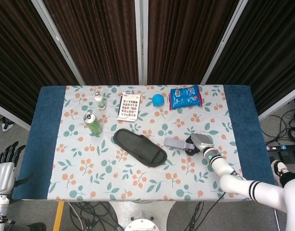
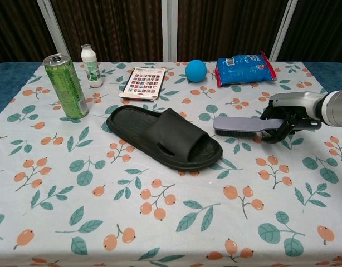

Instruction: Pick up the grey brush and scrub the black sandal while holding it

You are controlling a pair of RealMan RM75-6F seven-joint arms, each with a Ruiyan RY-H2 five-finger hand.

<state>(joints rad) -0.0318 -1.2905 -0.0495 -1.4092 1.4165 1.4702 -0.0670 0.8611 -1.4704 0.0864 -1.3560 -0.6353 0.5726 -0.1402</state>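
The table [image 2: 26, 233] wears a smooth printed cloth of leaves and orange berries, a surface on which things probably slide easily. On it, near the middle, lies the black sandal [image 2: 162, 136], a matte, soft-looking moulded slide with a broad strap, sole down and unheld, so a hard brush stroke could simply push it across the cloth. The left hand [image 1: 4, 166] hangs off the table's edge, fingers apart and empty, well apart from the sandal it should steady. The right hand [image 2: 291, 114] has its fingers curled around the handle of the grey brush [image 2: 243, 125], a long flat plastic bar with dark bristles underneath, held just right of the sandal's toe. The grip sits far forward on the handle, but scrubbing pressure could twist the brush loose.
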